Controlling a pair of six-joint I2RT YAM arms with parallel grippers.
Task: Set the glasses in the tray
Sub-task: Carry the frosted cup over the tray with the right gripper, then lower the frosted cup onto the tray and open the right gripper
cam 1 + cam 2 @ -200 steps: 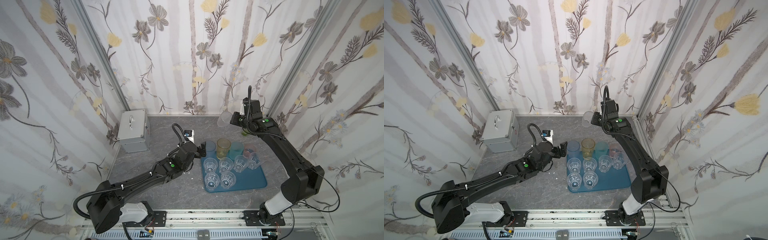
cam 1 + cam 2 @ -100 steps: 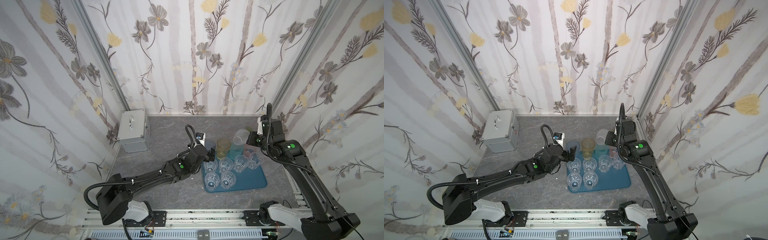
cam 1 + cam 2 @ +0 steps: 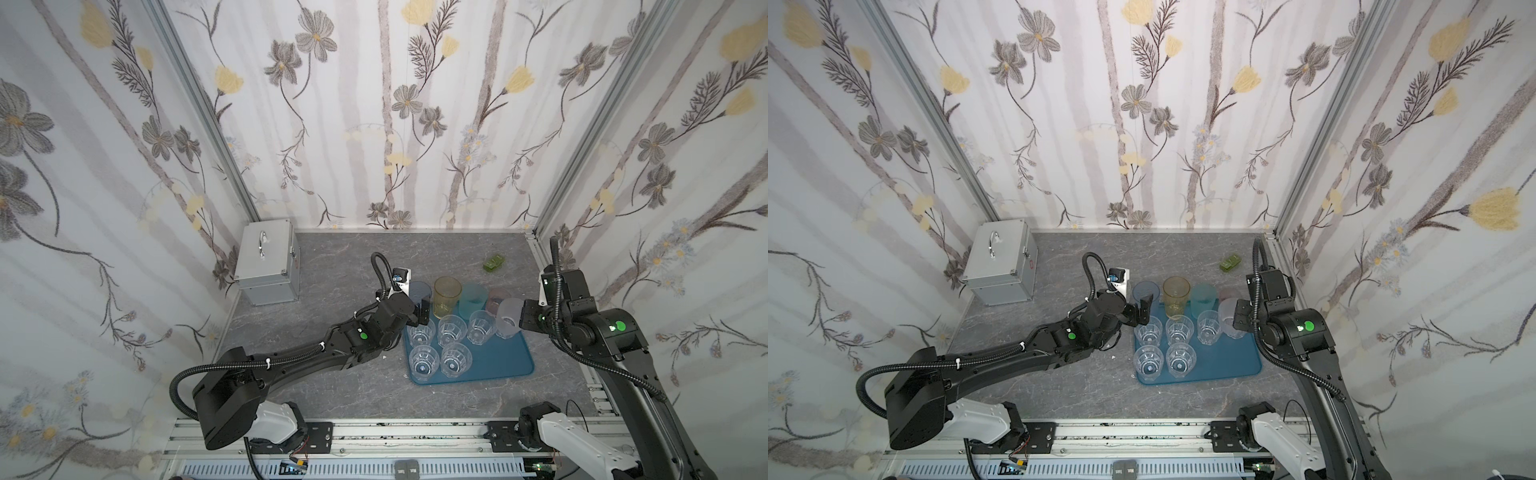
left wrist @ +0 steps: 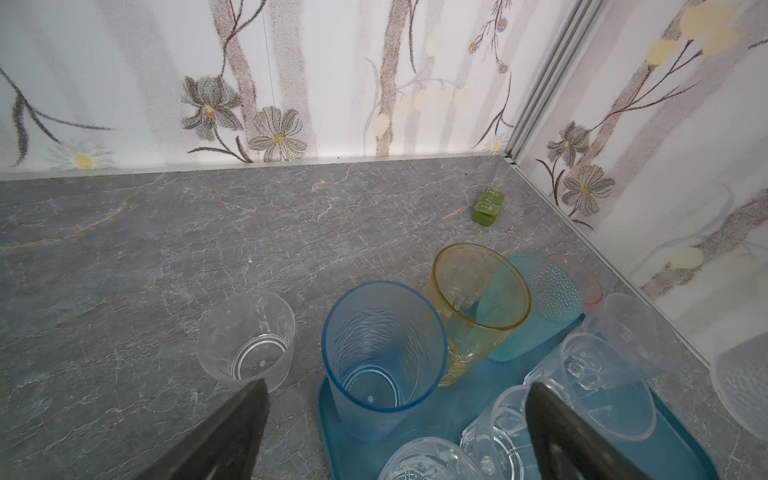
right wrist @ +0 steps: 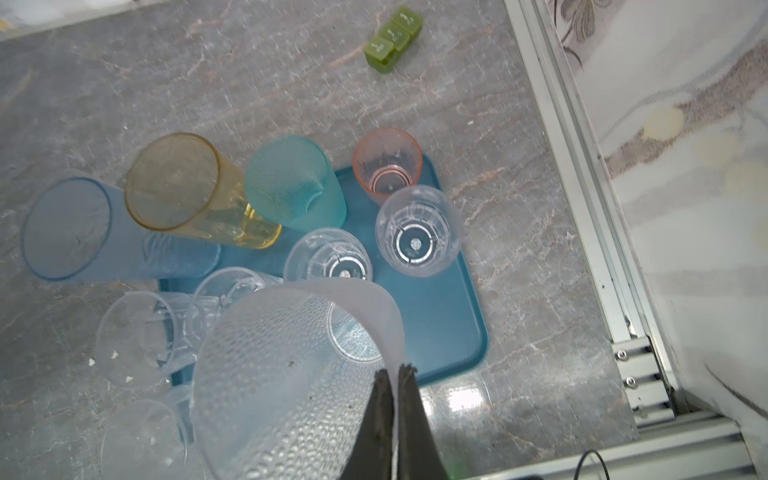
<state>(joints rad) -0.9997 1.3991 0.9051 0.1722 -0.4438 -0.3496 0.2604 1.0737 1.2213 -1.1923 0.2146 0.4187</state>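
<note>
While right fingers (image 5: 376, 428) pinch frosted glass (image 5: 282, 374) | tray (image 5: 449, 332) — glasses (image 5: 417, 232) inside

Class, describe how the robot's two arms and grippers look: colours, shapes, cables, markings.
Both arms, left arm and right arm, are matte black with blocky joints, each on a white base link. Ribbed black cable hoses loop alongside them; green dots mark the joints. The left gripper and right gripper end in dark, flat, tapered jaws.
</note>
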